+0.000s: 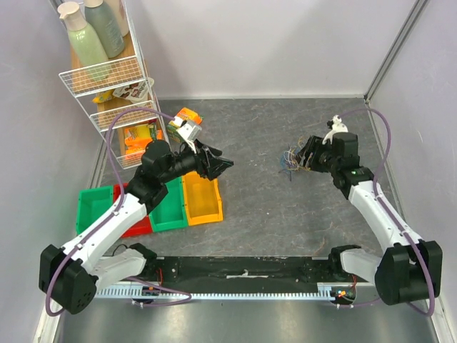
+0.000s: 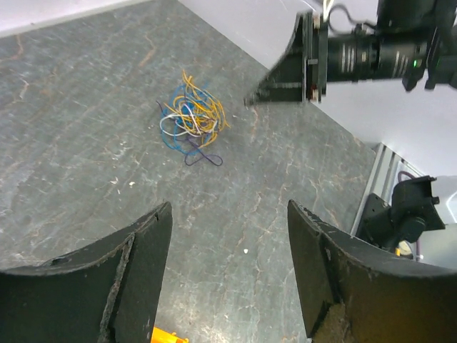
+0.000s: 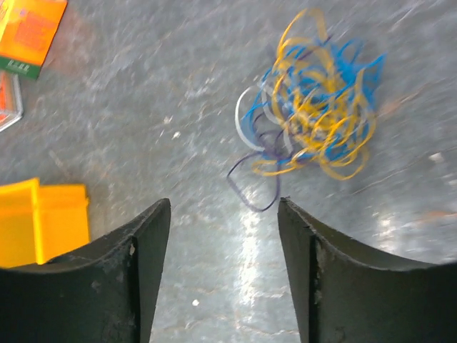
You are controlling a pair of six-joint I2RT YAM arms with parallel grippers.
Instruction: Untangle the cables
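The cables (image 1: 293,161) sit in one tight clump on the right half of the surface (image 1: 271,229), just in front of your right arm (image 1: 378,207). Your left arm (image 1: 114,214) is well apart from them, over by the yellow bin (image 1: 202,200), so the right is clearly the nearer one.

Both sets of jaws are spread wide with nothing between them.

From the right wrist, the clump (image 3: 314,107) lies ahead and a bit right of the gap. It's roughly round with no real long axis, but one dark loop (image 3: 253,182) trails out toward the jaws. I'd say that loop is your easiest first pinch.

The left wrist gives you what that view can't: the whole clump (image 2: 191,121) from the far side, with the right jaws hanging near it. The right wrist picture is blurry, so don't trust it for which strand crosses which — I can't tell from any view.
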